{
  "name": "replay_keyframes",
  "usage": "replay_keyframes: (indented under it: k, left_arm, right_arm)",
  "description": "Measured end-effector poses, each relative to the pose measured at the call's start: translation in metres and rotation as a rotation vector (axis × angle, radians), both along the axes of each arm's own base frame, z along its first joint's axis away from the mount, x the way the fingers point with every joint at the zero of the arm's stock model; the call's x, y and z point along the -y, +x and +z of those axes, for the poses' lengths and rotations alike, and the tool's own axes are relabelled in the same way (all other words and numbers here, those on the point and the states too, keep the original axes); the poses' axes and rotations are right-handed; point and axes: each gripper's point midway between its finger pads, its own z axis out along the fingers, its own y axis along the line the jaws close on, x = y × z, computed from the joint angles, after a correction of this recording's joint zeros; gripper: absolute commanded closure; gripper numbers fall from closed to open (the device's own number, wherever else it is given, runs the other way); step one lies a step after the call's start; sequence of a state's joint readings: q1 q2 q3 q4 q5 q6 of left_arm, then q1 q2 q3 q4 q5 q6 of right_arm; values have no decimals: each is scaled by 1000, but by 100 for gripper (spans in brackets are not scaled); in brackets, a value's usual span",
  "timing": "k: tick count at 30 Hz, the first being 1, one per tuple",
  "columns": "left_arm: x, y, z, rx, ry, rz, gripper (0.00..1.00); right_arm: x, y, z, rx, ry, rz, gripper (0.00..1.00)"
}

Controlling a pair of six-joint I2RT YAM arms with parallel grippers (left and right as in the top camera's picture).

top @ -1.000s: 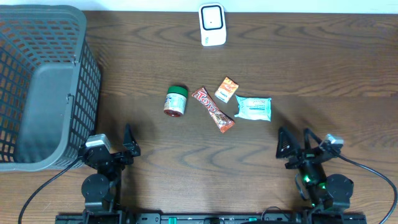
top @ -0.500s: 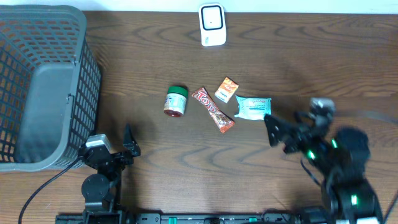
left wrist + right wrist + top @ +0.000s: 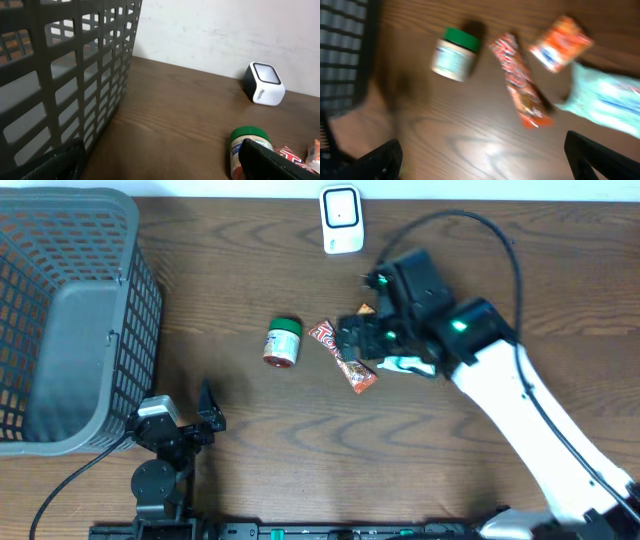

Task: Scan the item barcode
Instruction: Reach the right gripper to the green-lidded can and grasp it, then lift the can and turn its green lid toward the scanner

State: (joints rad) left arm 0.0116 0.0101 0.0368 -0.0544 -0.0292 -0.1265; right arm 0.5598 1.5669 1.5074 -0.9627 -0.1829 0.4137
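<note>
- My right claw (image 3: 358, 340) is hovering wide open and holding nothing, over the item cluster mid-tabletop (image 3: 260, 470).
- A red candy bar (image 3: 345, 360) is lying diagonally under it. A green-lidded jar (image 3: 283, 342) is sitting on its left-edge side, and an orange packet (image 3: 561, 44) and a teal packet (image 3: 607, 102) are lying on its right-edge side.
- A white scanner (image 3: 341, 220) is sitting at the far edge, centre.
- My left claw (image 3: 182, 415) is resting wide open and empty near the front edge, beside the grey basket (image 3: 70, 310) in the far left corner.
- The right wrist view is blurring.

Dark wood grain with a slight sheen is noted on the tabletop (image 3: 250, 420). Basket (image 3: 140, 310) is moulded in matt grey plastic; snack wrapper (image 3: 358, 375) is glossy.
</note>
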Motion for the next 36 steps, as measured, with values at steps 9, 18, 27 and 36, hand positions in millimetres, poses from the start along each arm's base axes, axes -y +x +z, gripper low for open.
replay_keyframes:
  k: [9, 18, 27, 36]
  left_arm:
    - [0, 0, 0, -1, 0, 0, 2]
    - [0, 0, 0, 0, 0, 0, 2]
    - [0, 0, 0, 0, 0, 0, 2]
    - [0, 0, 0, -1, 0, 0, 2]
  right_arm:
    - [-66, 28, -23, -27, 163, 46, 1]
    - [-96, 60, -76, -191, 176, -97, 1]
    - [-124, 62, -94, -266, 163, -311, 1]
    - [-120, 68, -121, -279, 117, -465, 1]
